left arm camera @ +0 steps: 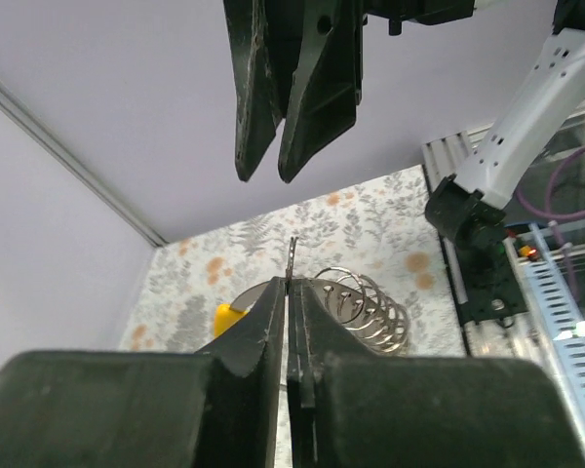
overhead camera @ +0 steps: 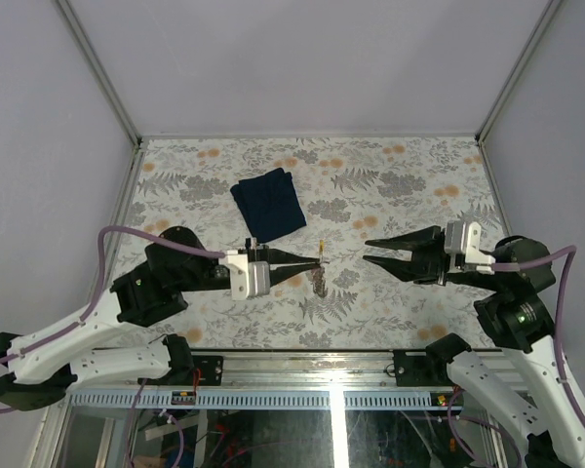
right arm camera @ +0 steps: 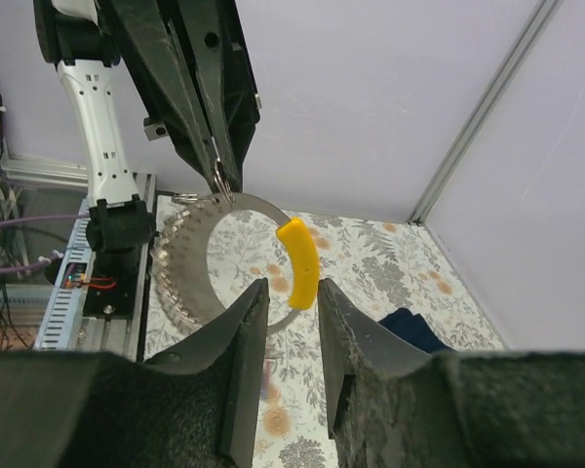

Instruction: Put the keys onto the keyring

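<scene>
Above: our left pincer [overhead camera: 316, 260] is holding the keys [overhead camera: 319, 283] dangling over the bench [overhead camera: 409, 185]. Left wrist: its jaws are pinching the keyring [left arm camera: 292, 255] tight. Right wrist: our right pincer [right arm camera: 291, 292], half-open and empty, is apparently lining up on the yellow tag [right arm camera: 299, 258] at twelve o'clock; we're wanting a slow, straight approach.

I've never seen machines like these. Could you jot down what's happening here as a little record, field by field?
left end effector: shut on the keyring, holding it up over the table
keys: metal ones fanned along the ring, plus one yellow tag
right end effector: open, empty, facing the ring but apart from it
cloth: dark navy, folded, lying on the table beyond the arms
</scene>
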`<state>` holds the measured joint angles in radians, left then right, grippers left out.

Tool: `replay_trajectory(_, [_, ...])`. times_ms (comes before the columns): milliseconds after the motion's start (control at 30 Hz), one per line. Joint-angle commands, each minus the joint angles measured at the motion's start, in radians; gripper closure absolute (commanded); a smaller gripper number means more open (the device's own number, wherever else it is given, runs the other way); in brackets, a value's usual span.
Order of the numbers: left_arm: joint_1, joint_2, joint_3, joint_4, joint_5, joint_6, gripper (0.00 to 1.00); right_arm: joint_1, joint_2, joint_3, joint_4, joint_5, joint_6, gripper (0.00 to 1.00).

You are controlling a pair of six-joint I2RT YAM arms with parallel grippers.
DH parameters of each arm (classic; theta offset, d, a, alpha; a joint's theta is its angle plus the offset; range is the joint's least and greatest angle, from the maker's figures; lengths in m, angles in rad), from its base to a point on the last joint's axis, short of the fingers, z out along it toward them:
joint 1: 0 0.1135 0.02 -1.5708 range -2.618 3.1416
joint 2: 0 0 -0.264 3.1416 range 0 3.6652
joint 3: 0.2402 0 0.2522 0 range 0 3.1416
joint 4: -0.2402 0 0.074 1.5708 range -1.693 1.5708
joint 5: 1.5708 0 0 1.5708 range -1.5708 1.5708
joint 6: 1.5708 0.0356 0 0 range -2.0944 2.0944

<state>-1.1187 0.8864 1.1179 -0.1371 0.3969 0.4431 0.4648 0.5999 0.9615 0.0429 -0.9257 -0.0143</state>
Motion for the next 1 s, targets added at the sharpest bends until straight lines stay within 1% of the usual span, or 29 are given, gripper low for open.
replay_trajectory(0, [-0.005,-0.015,-0.020,0.115,0.056,0.217,1.00,0.007,-0.028,-0.053,0.133,0.002,-0.055,0.68])
replay_trajectory(100, [-0.004,-0.005,-0.043,0.102,0.061,0.322,1.00,0.006,-0.032,-0.079,0.146,-0.017,-0.098,0.68])
replay_trajectory(200, [-0.005,-0.010,-0.076,0.103,0.096,0.441,1.00,0.007,-0.039,-0.105,0.172,-0.045,-0.131,0.68])
replay_trajectory(333, [-0.004,-0.010,-0.091,0.096,0.102,0.518,1.00,0.006,-0.055,-0.152,0.208,-0.074,-0.182,0.67])
replay_trajectory(467, [-0.005,-0.001,-0.081,0.084,0.087,0.532,1.00,0.006,-0.049,-0.161,0.191,-0.076,-0.236,0.66])
replay_trajectory(700, [-0.005,0.001,-0.076,0.090,0.071,0.520,1.00,0.011,-0.036,-0.140,0.159,-0.043,-0.278,0.67])
replay_trajectory(967, [-0.005,-0.011,-0.119,0.226,-0.004,0.354,1.00,0.046,0.018,-0.089,0.145,-0.013,-0.298,0.67])
